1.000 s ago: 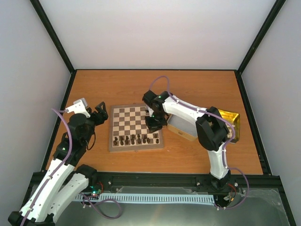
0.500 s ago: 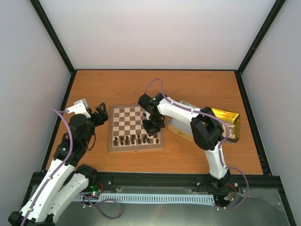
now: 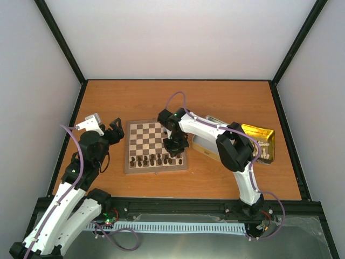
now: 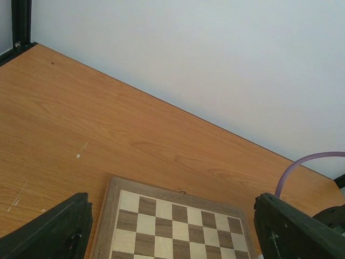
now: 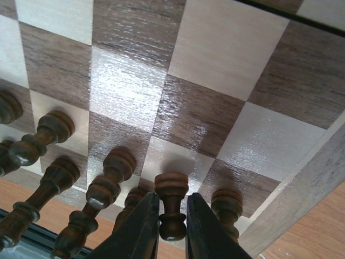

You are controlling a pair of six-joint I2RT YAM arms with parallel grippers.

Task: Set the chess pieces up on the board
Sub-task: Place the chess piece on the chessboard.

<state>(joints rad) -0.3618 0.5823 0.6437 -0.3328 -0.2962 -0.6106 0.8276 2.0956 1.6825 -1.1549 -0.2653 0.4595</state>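
One dark piece [image 5: 171,183] clasped in downturned right pincer [image 5: 173,198].

The flat square wooden chessboard [image 3: 148,137] lies flat on the table, its cream and dark-brown squares framed by a pale tan border. Its glossy squares fill the right wrist view [image 5: 205,108], and its far edge shows in the left wrist view [image 4: 178,221]. The small dark brown turned chessmen [image 3: 153,159] stand upright in a crowded band along the board's near edge, roughly two ranks deep; the count is too fine to tell. Close up, several are round-headed pawns [image 5: 110,178]. One round-headed dark piece [image 5: 171,183] stands near the board's right border, its stem pinched between the right gripper [image 5: 172,198] fingers.
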